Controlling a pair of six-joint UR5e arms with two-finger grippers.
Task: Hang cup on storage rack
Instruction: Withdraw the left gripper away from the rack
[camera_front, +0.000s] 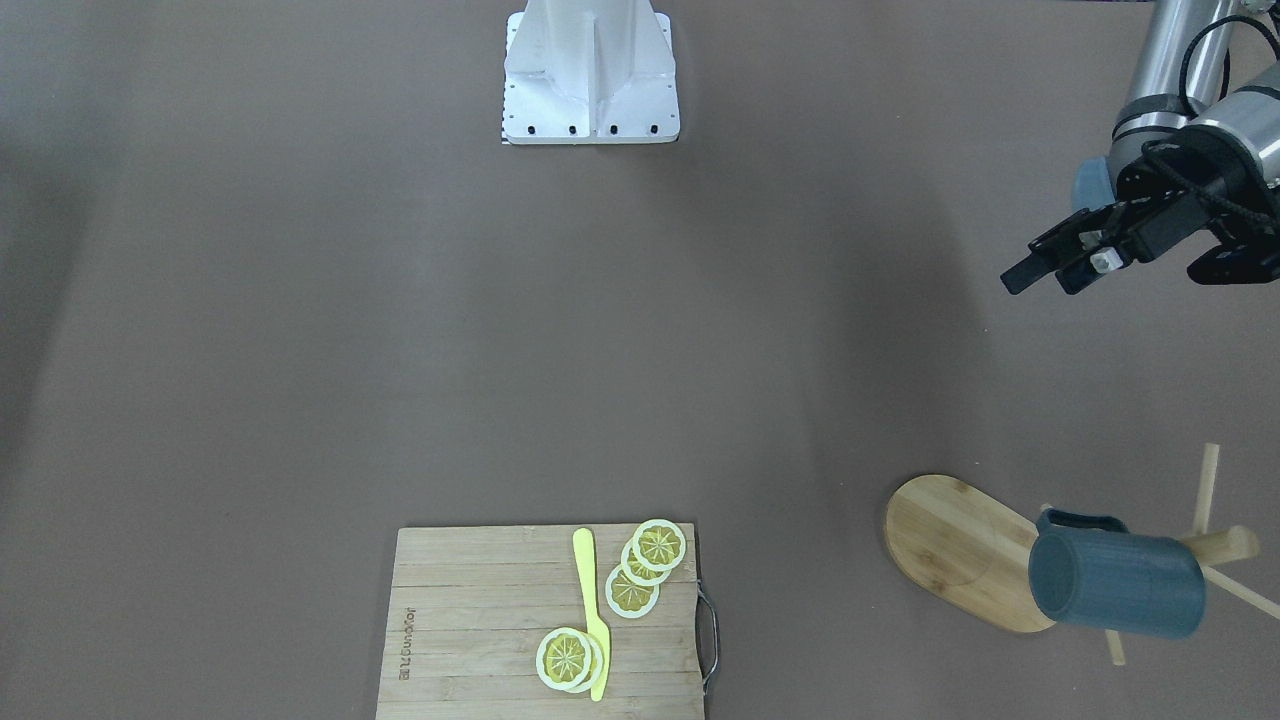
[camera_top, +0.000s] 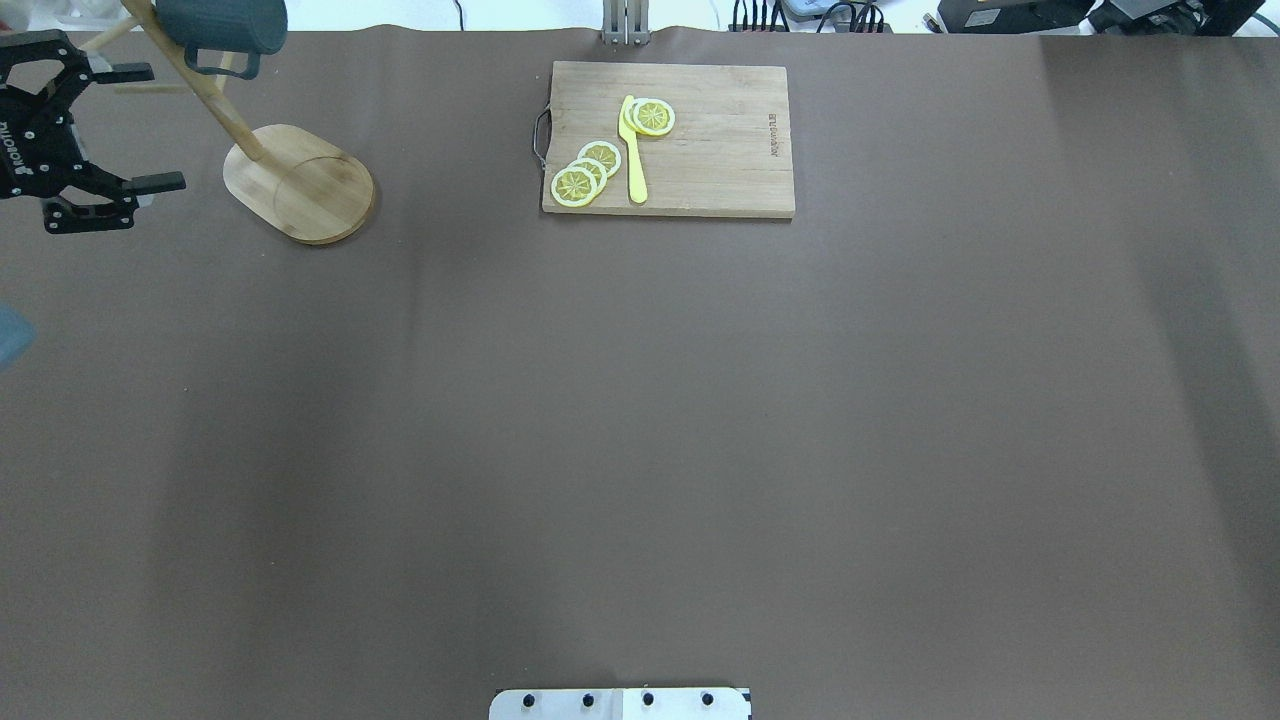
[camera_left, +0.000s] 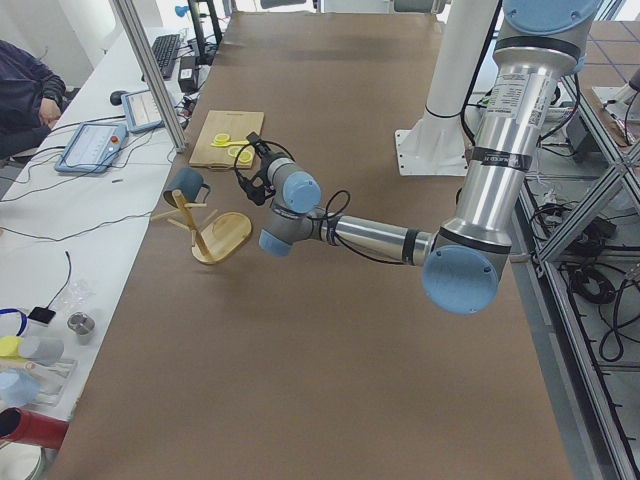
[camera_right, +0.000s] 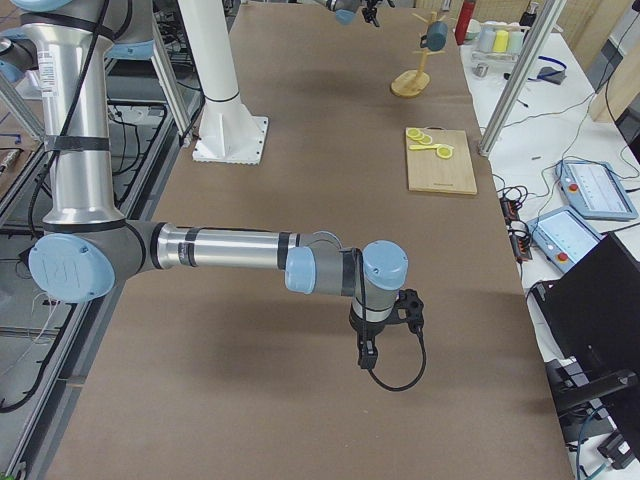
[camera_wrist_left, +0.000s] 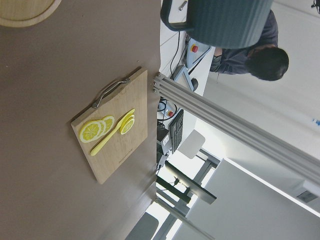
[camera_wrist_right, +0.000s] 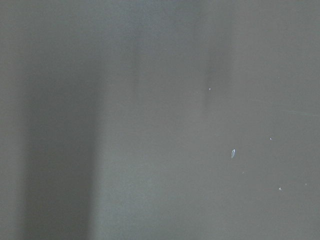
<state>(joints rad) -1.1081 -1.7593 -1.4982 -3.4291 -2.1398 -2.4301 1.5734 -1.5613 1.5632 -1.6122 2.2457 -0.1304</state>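
The slate-blue cup (camera_front: 1115, 585) hangs by its handle on a peg of the bamboo storage rack (camera_front: 950, 545) at the table's far left corner. In the overhead view the cup (camera_top: 220, 22) sits high on the rack's post above the oval base (camera_top: 300, 185). My left gripper (camera_top: 150, 127) is open and empty, just left of the rack and clear of the cup; it also shows in the front-facing view (camera_front: 1045, 275). The left wrist view shows the cup (camera_wrist_left: 225, 22) from the side. My right gripper (camera_right: 372, 345) points down near the table, empty, but seen only from the side, so I cannot tell whether it is open.
A wooden cutting board (camera_top: 720, 170) with lemon slices (camera_top: 585, 172) and a yellow knife (camera_top: 633, 150) lies at the far middle of the table. The robot's white base (camera_front: 590, 70) stands at the near edge. An operator (camera_left: 25, 100) sits beyond the far edge.
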